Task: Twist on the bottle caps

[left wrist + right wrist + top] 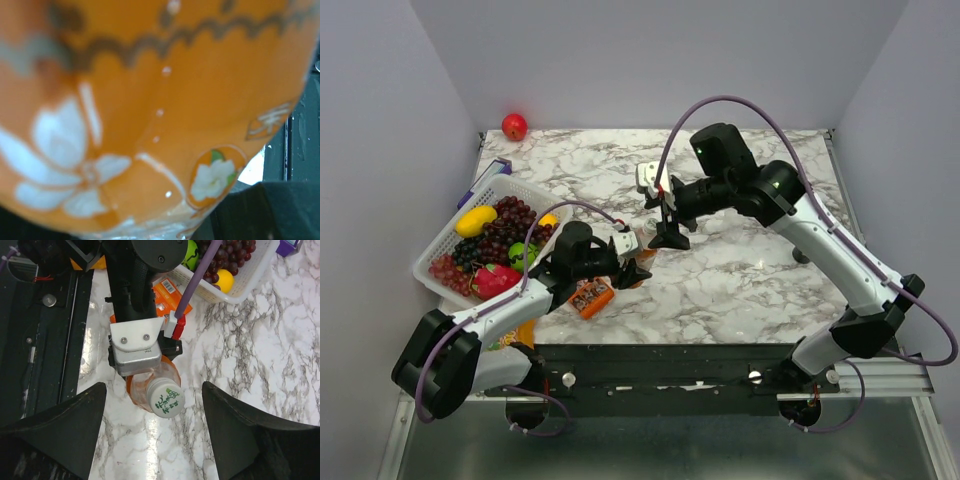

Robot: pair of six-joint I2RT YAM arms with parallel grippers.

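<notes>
The orange bottle [145,385] is held tilted above the marble table, its label filling the left wrist view [150,100]. A whitish cap [165,397] with green print sits on its neck. My left gripper [632,264] is shut on the bottle's body [644,254] from the near left. My right gripper [154,425] is open, hanging above the cap with a finger [60,430] well out on each side, not touching it; it shows in the top view [669,238] too. The clear bottles and the blue caps are out of view.
A white basket [440,250] of fruit stands at the left, with a purple box [490,175] behind it. An orange packet [591,296] lies near the front edge. A red apple [514,126] sits at the back left. A small dark object [801,256] lies at the right.
</notes>
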